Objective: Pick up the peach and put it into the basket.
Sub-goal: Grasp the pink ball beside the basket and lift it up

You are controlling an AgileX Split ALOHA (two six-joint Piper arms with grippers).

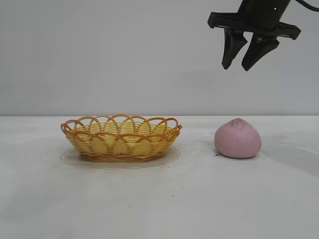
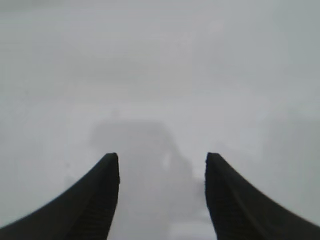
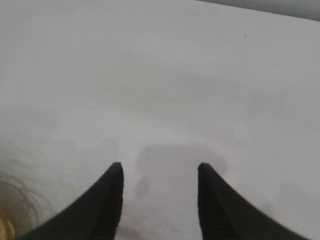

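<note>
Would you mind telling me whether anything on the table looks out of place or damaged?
Nothing stands out. The basket sits upright on the table, the peach rests whole beside it, apart from it, and an open gripper hangs above the peach, holding nothing.

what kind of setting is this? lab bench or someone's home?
Most likely a lab or test bench, not a home: a bare white table against a plain grey wall, only two staged props, a wicker basket and a peach, and a black robot gripper hanging above the peach.
</note>
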